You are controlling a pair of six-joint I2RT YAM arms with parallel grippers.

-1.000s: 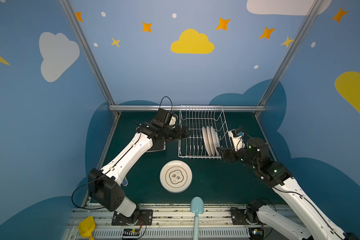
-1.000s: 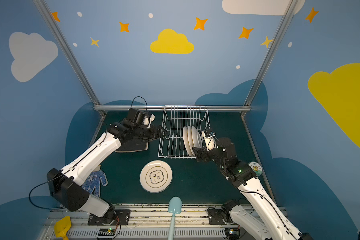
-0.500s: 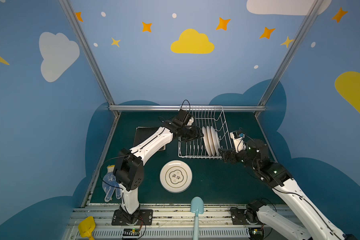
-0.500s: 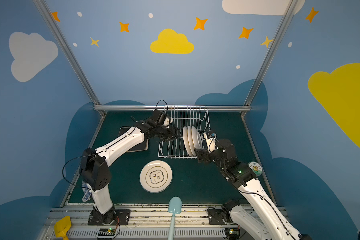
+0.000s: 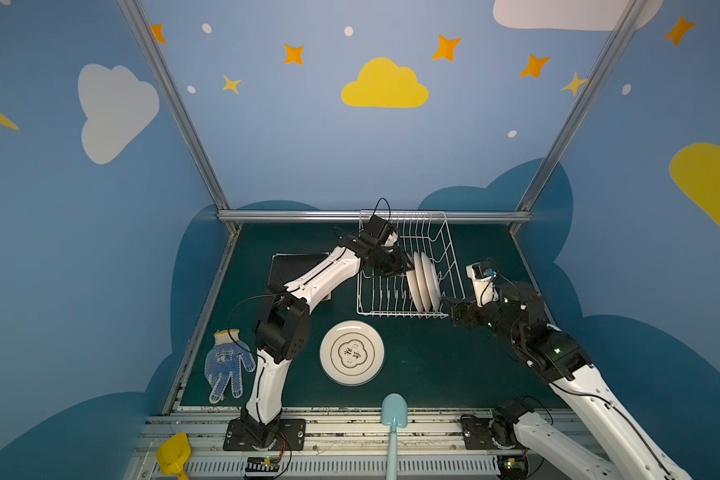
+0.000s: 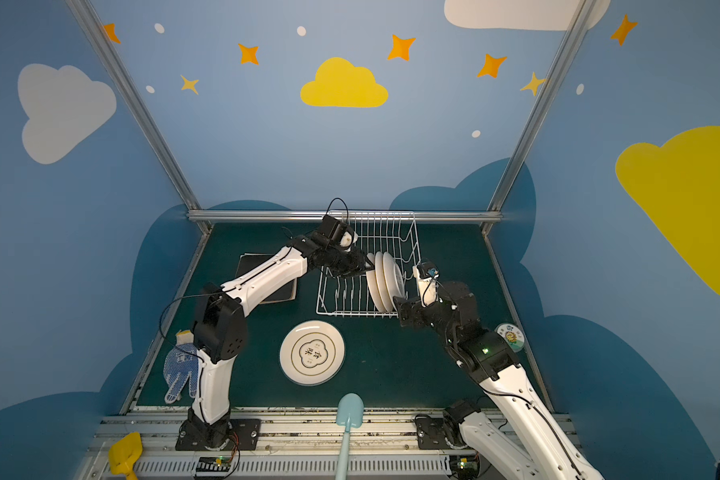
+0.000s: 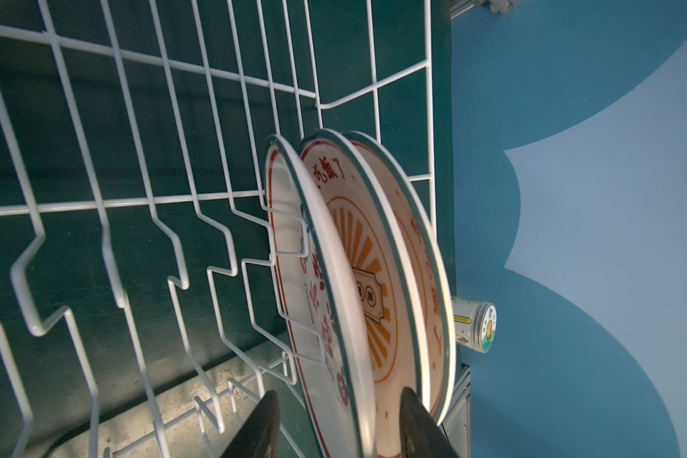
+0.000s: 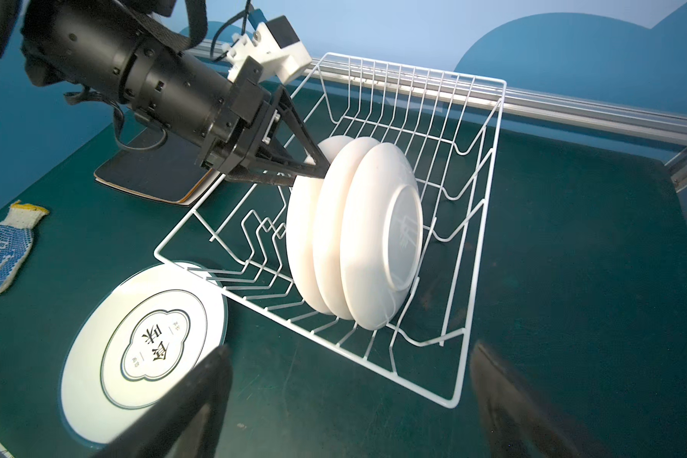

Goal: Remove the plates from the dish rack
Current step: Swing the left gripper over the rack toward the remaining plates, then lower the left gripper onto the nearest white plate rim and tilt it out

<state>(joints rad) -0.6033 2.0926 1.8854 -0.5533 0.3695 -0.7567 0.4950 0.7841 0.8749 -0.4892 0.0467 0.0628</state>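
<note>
The white wire dish rack [image 5: 427, 226] stands at the back middle of the mat. Three round white plates [image 5: 422, 282] stand upright in it, side by side; their red and orange faces show in the left wrist view. My left gripper [image 5: 408, 266] reaches in from the left and straddles the rim of the leftmost plate [image 7: 322, 317]. One finger is between that plate and its neighbour, the other stands off its face with a gap, so the jaws are open. My right gripper [image 8: 350, 347] hovers open and empty by the rack's front right corner. Another round plate [image 5: 352, 352] lies flat before the rack. A black square plate [image 5: 292, 264] lies left of it.
A blue-dotted work glove [image 5: 225, 365] lies at the front left. A light blue scoop [image 5: 393, 411] and a yellow scoop [image 5: 173, 455] rest on the front rail. A small jar [image 6: 510, 337] stands at the right edge, behind my right arm.
My left arm has swung right from above the black plate into the rack, reaching the leftmost upright plate, and its jaws have narrowed. The right arm has barely moved.
</note>
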